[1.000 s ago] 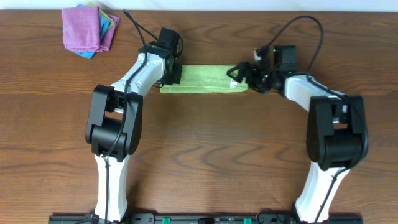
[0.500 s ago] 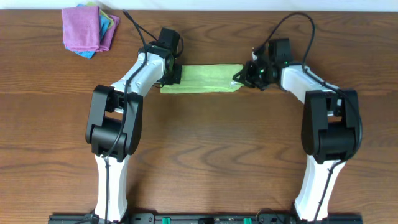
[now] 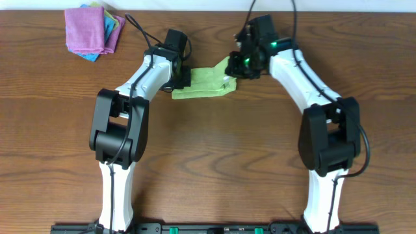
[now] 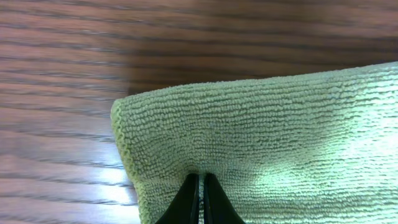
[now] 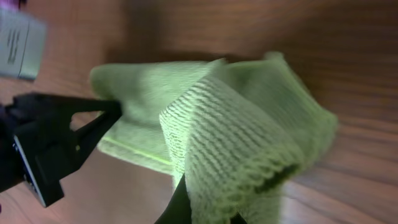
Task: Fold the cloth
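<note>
Bases of both arms stand at the bottom edge of the overhead view, one left of centre and one right of centre. The arms reach up the frame across the brown wooden table [image 3: 214, 162].

Above the middle of the frame lies the cloth [image 3: 203, 85], a lime-green strip folded narrow. The left gripper [image 3: 184, 78] is at its left end. The right gripper [image 3: 235, 69] has its right end, which is raised off the wood and pulled over toward the left, so the strip looks short and bunched.

In the left wrist view, two black fingers [image 4: 189, 198] at bottom centre are pressed almost together. Only a thin slit shows between them, and they press on the cloth in from its edges. The cloth spreads flat above and to the right of them. Its rounded corner sits left of centre, with bare wood behind.

In the right wrist view, a dark fingertip at bottom centre clamps a ribbed fold of the cloth, and the claw is closed on it. The fold stands up and curls over to the right. Behind it, at the left of the frame, the left gripper's black tips hold the other end low on the table.

Farthest off, in the upper left corner of the overhead view, a folded purple cloth [image 3: 84, 27] lies on a blue cloth [image 3: 91, 56] that peeks out beneath it.
</note>
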`<state>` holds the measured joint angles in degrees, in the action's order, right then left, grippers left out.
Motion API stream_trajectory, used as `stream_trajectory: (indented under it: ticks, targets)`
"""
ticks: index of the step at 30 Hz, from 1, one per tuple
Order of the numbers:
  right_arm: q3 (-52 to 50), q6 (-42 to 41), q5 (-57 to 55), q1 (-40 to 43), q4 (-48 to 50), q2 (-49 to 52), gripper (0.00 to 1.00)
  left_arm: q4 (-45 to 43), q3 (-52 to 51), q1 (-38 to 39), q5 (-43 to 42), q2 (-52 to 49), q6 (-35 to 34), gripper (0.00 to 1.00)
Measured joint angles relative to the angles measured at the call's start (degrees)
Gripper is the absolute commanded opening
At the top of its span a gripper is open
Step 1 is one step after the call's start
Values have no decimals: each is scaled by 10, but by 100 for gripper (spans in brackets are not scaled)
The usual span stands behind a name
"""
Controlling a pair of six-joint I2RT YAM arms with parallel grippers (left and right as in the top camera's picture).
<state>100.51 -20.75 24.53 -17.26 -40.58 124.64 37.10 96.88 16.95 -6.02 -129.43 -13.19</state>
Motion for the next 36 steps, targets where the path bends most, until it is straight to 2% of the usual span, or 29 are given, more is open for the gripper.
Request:
stream_trajectory:
  ticks: [11, 25, 28, 36]
  targets:
    - [0, 5, -10, -23, -8, 0, 1, -23, -5, 57, -69, 0, -18, 6]
    - [0, 31, -11, -22, -49, 0, 1, -14, -5, 17, -106, 8, -19, 6]
    - [0, 34, -15, -22, -49, 0, 1, -10, -5, -3, -113, 42, -19, 6]
    - [0, 37, -32, -31, -43, 0, 1, 43, -5, -49, -125, 252, 5, 6]
